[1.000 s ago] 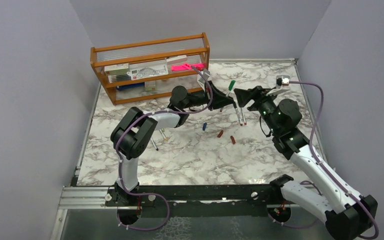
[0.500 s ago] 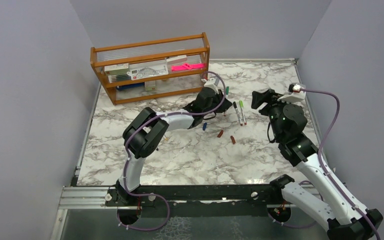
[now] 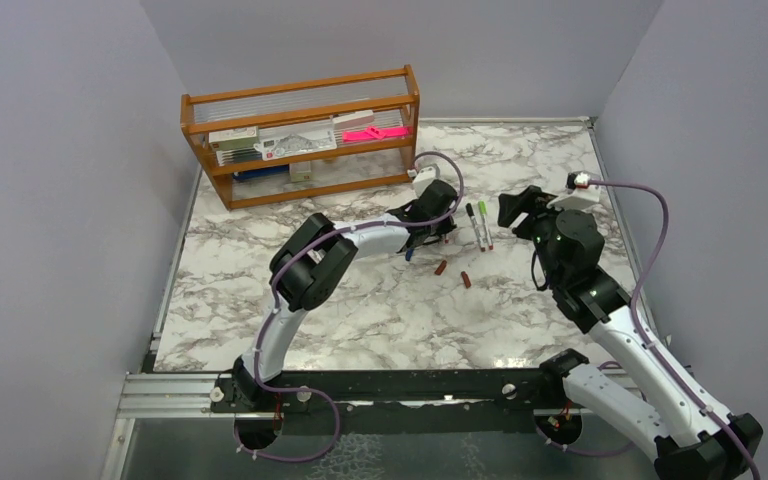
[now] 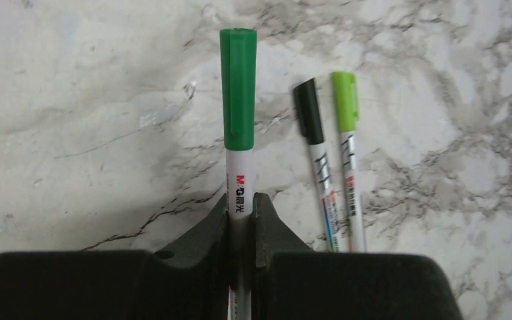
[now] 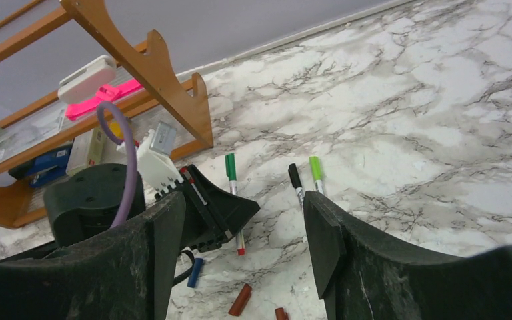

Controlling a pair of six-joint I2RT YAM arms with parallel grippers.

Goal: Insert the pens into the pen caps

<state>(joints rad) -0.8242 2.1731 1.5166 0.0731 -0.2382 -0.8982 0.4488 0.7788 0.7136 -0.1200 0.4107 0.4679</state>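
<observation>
My left gripper is shut on a white pen with a green cap, held low over the marble table. In the top view this gripper is just left of two capped pens lying side by side, one black-capped and one light-green-capped. My right gripper is open and empty, a little right of these pens. A loose blue cap and two dark red caps lie nearer the front. The held pen's red tail end sticks out behind the fingers.
A wooden shelf rack with boxes and a pink item stands at the back left. The left arm stretches across the middle of the marble table. Grey walls close in both sides and the back.
The two grippers have parted. My left gripper has swung down to the table with the green-capped pen, beside the two lying pens. My right gripper has drawn back to the right, open.
</observation>
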